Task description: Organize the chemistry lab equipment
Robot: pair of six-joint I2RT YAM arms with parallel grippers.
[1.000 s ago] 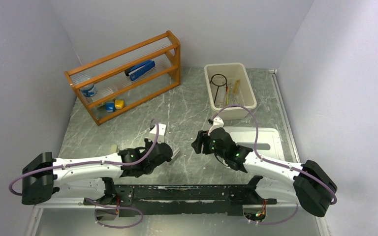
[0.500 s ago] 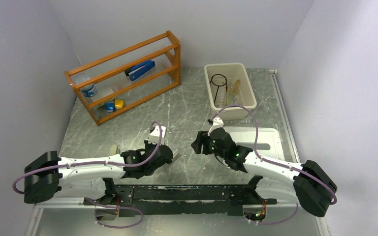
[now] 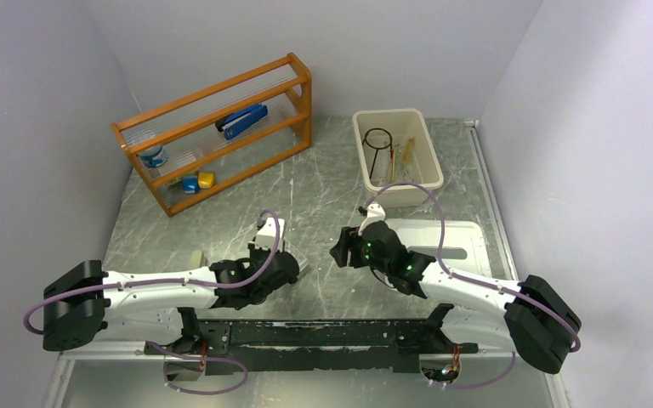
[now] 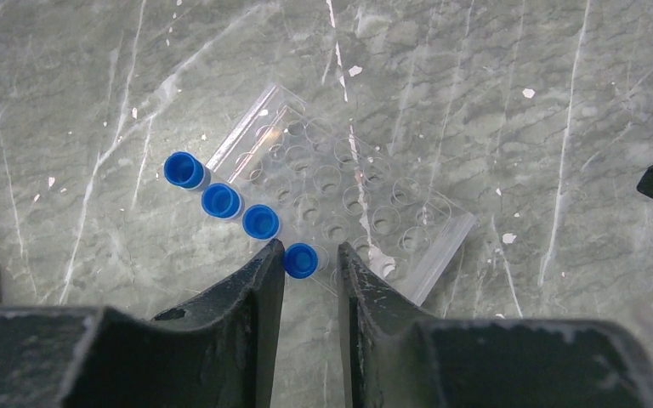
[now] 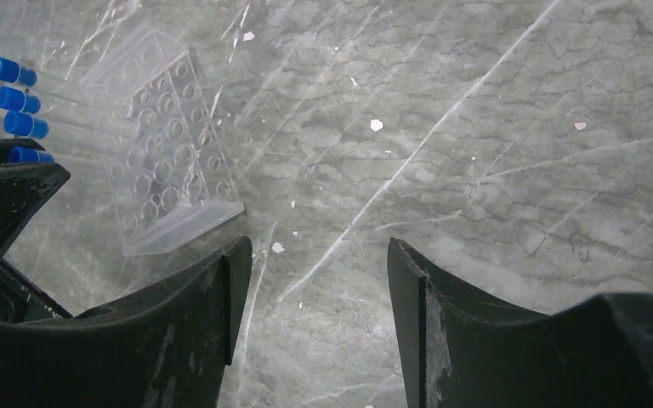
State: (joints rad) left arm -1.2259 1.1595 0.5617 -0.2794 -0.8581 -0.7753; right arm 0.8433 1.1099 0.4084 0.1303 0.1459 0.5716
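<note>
I see a grey marbled tabletop (image 4: 561,127) flecked white, four bright blue caps (image 4: 261,221) on clear tubes (image 5: 76,98), a see-through rack (image 4: 366,212), and an orange wooden shelf (image 3: 305,102) holding a blue stapler (image 3: 242,122).

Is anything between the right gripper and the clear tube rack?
Only bare table lies between the right gripper and the clear tube rack. The left gripper hangs over the rack's blue-capped tubes at its left edge.

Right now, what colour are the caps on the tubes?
Blue caps, seen best in the left wrist view.
</note>
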